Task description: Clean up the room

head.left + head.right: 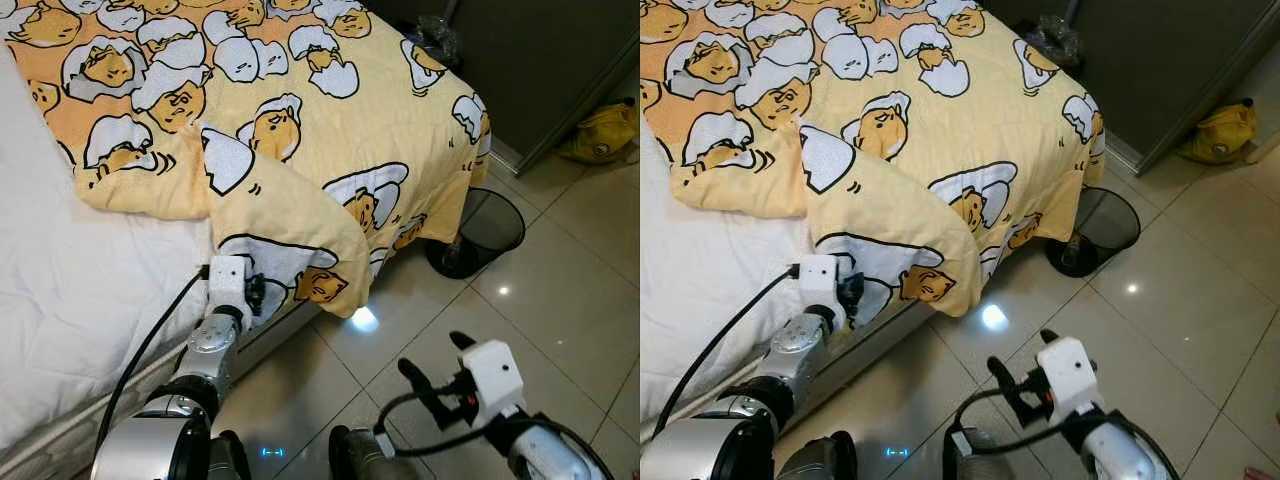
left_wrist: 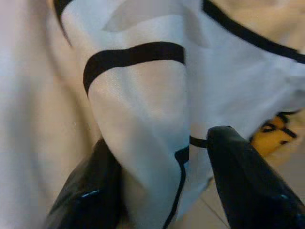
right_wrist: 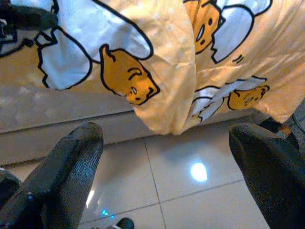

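Tiles [image 1: 560, 300], pale and glossy, lie nearest, and over them the right gripper [image 1: 436, 369] hovers with its two black fingers [image 3: 71, 162] spread wide and nothing between them, apart from the bed. To its left the left gripper [image 1: 252, 297] reaches up to the bed's edge and has its fingers open around a hanging fold of the blanket [image 1: 300, 130]; in the left wrist view the fingers [image 2: 243, 176] sit on either side of the cloth, not closed on it. That blanket, yellow with a cartoon egg print, covers the far part of the bed, and one corner is folded back over itself and droops over the side toward the floor. A white sheet [image 1: 70, 280] lies bare on the robot's left. Beyond the bed's corner a black mesh bin [image 1: 480, 232] stands on the floor, touching the draped blanket. Farther off, a yellow bag [image 1: 603, 133] lies by a dark wall.
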Controlling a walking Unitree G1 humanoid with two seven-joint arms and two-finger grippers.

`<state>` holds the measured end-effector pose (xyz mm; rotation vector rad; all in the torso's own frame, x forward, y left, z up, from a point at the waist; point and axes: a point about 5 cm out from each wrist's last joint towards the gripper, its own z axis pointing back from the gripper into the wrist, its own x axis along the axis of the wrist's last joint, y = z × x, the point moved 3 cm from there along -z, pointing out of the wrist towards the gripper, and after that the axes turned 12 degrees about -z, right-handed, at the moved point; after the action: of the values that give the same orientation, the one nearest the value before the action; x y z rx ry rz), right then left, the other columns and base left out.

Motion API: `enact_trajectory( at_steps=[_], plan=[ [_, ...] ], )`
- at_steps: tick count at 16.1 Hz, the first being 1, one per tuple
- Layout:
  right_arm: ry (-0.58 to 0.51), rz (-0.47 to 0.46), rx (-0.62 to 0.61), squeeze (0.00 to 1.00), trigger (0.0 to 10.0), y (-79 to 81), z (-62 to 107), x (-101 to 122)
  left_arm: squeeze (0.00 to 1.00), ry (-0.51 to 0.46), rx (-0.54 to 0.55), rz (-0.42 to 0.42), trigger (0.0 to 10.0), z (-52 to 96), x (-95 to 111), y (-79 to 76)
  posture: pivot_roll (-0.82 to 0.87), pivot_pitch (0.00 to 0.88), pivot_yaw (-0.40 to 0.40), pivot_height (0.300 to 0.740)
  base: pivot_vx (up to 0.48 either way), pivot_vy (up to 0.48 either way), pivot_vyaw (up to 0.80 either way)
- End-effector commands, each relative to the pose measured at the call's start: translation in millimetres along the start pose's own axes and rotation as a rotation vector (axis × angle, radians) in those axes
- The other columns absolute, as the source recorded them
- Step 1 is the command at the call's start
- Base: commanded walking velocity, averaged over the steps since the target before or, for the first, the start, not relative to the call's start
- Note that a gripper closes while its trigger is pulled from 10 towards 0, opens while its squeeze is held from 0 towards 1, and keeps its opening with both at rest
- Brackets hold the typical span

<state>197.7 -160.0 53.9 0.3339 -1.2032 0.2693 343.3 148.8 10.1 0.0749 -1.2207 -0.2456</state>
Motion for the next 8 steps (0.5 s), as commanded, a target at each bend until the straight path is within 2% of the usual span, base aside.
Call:
enact_trajectory(
  at_steps=[1,4,6,7,8],
  plan=[
    [0.037,-0.022,-0.004,0.0,10.0,-0.2,1.4,-9.3,0.0,0.035,-0.032,0.01,0.0,2.6,-9.2,-7.4,-0.35,0.188,-0.079,0.74,0.0,0.0,0.0],
    [0.034,-0.024,0.004,0.0,10.0,1.7,-2.9,-9.5,0.0,0.052,-0.025,0.011,0.0,3.1,-12.3,-3.2,-0.34,0.181,-0.076,0.74,0.0,0.0,0.0],
    [0.033,-0.026,0.005,0.0,10.0,2.8,-3.2,-9.6,0.0,0.048,-0.006,0.007,0.0,2.9,-11.3,4.4,-0.34,0.186,-0.077,0.74,0.0,0.0,0.0],
    [0.036,-0.027,0.002,0.0,10.0,2.5,-1.2,-11.0,0.0,0.04,0.055,0.004,0.0,2.8,-9.1,16.3,-0.34,0.193,-0.077,0.74,0.0,0.0,0.0],
    [0.037,-0.027,0.0,0.0,10.0,2.1,-0.2,-11.2,0.0,0.032,0.064,-0.002,0.0,2.7,-7.5,18.3,-0.35,0.196,-0.078,0.74,0.0,0.0,0.0]
  ],
)
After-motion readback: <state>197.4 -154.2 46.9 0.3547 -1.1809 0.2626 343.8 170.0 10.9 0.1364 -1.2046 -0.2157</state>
